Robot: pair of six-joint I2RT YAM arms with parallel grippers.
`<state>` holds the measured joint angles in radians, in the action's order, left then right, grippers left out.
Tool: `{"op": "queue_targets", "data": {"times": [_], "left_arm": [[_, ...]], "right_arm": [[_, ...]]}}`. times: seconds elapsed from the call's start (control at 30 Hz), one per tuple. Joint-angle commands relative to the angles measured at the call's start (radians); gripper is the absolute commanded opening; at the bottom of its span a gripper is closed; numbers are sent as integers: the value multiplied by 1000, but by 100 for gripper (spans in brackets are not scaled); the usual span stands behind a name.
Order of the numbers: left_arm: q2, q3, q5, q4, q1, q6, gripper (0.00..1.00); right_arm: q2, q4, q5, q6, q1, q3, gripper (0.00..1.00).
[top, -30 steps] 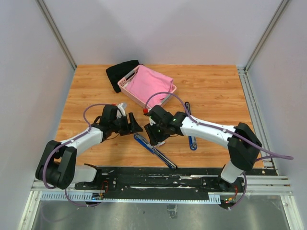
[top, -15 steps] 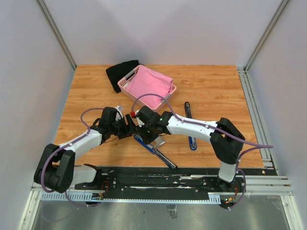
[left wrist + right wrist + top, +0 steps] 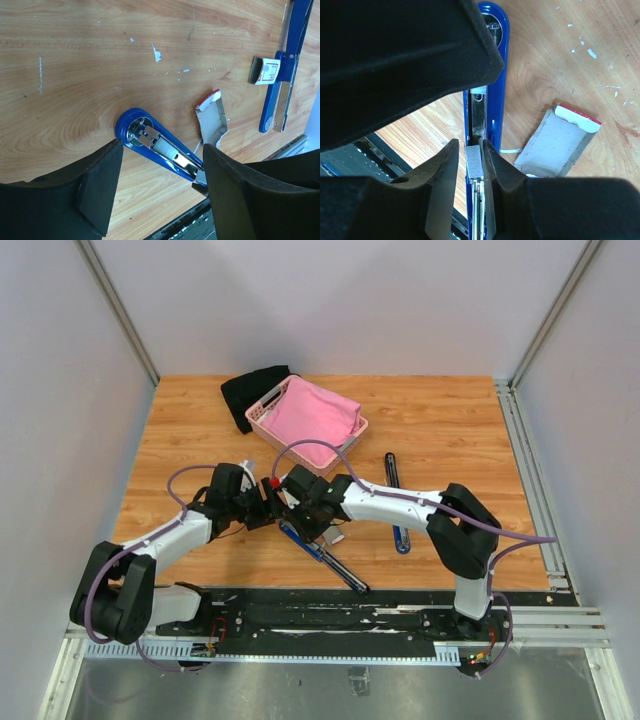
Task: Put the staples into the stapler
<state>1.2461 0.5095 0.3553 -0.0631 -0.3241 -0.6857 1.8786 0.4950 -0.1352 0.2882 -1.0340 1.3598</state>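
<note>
Near the bench's [image 3: 450, 420] front edge, right jaws clamp the staples [image 3: 474, 164] over the open stapler [image 3: 501, 50]; left jaws apart.

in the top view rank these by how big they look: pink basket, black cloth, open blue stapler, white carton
1. pink basket
2. black cloth, though the basket hides part of it
3. open blue stapler, long but thin
4. white carton, smallest by far and mostly in view beside the right gripper

Stapler [image 3: 160, 149] is glossy blue with shiny metal inside, carton [image 3: 212, 120] matt cardboard, table [image 3: 75, 65] scuffed wood.
</note>
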Motion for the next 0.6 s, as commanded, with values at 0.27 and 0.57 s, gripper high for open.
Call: {"op": "queue_targets", "data": {"times": [0.27,0.57], "left_arm": [[-22,13,-14,-23,0,4,69],[-18,19,-16,-26,2,7,69]], "right_arm": [[33,24,22,-31,-18,33,27],[37,32,22,-33,-23,26,23]]}}
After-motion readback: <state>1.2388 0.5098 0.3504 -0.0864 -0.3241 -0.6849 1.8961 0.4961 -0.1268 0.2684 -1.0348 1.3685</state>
